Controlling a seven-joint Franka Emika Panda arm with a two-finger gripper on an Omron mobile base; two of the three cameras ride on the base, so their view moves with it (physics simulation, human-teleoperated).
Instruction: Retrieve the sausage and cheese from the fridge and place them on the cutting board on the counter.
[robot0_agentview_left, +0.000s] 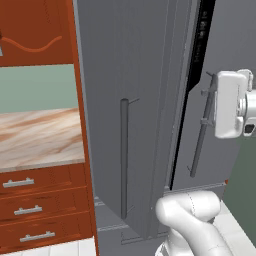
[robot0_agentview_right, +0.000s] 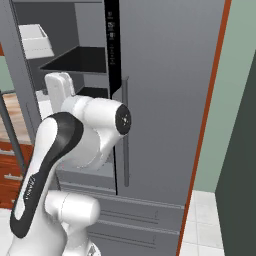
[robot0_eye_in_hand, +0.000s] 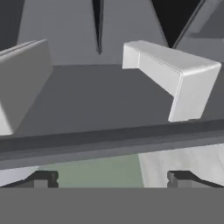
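Standing ajar, the grey fridge (robot0_agentview_left: 145, 100) shows only a narrow dark gap in the left base view, so its contents stay hidden there; the right base view reveals dark shelves and a white door bin (robot0_agentview_right: 36, 41), partly cut off by the arm. No writing is legible. The gripper (robot0_eye_in_hand: 112, 179) has its jaws spread wide and empty, fingertips (robot0_eye_in_hand: 43, 178) below a white bin (robot0_eye_in_hand: 175, 74). The marbled counter (robot0_agentview_left: 40, 137) sits left of the fridge, above red-brown drawers (robot0_agentview_left: 40, 200).

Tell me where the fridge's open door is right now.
In the left base view the fridge's left door stands swung open toward the robot, its outer face filling the centre, just right of the counter and its drawers.
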